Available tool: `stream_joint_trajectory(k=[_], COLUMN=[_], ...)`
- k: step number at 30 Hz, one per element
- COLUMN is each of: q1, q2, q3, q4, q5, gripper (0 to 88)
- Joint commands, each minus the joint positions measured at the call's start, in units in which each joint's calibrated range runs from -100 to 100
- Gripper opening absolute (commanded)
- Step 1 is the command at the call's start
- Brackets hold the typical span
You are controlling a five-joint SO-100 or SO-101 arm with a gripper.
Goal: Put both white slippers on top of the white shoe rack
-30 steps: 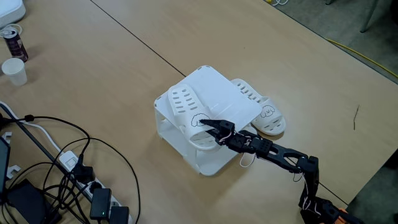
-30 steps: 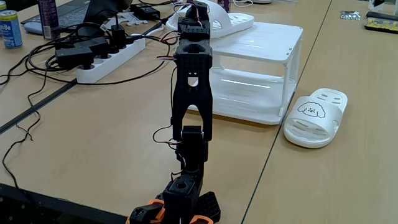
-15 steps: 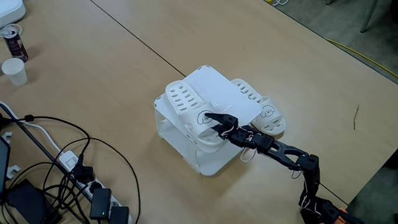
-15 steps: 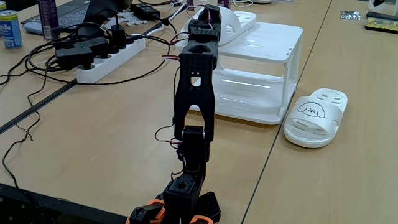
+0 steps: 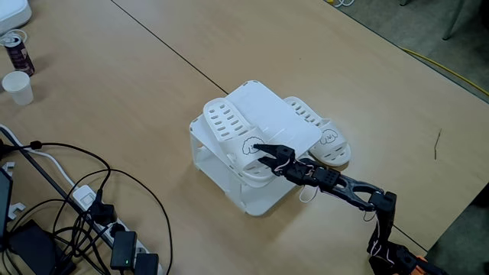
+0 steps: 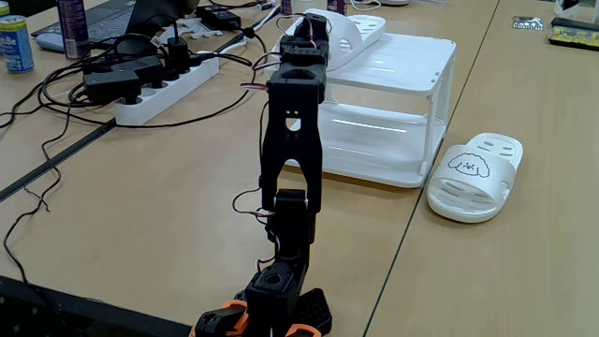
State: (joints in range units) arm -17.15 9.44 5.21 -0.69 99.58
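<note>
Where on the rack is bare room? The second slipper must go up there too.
The rack top is bare on its half toward the table slipper. The other half holds a slipper, with the gripper at its strap.

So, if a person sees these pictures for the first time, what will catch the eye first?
Probably the white shoe rack in the middle of the wooden table, with one white slipper lying on its flat top and the black arm's end effector at that slipper's strap. Next is the second white slipper, lying on the table beside the rack with its puppy face showing. A tangle of black cables and a power strip sits to the left in both fixed views.
</note>
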Motion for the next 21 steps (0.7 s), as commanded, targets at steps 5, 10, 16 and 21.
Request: stream_joint_trajectory(k=[5,10,16,21], q1=[3.34,5.06,6.87,6.96], q2=[-8.22,-10.24,-10.83,-11.5], q3=[6.2,7.37,7.37,7.37], q4=[0.69,0.69,0.69,0.69], q5=[0.42,0.42,0.42,0.42], gripper=[11.5,11.5,11.5,11.5])
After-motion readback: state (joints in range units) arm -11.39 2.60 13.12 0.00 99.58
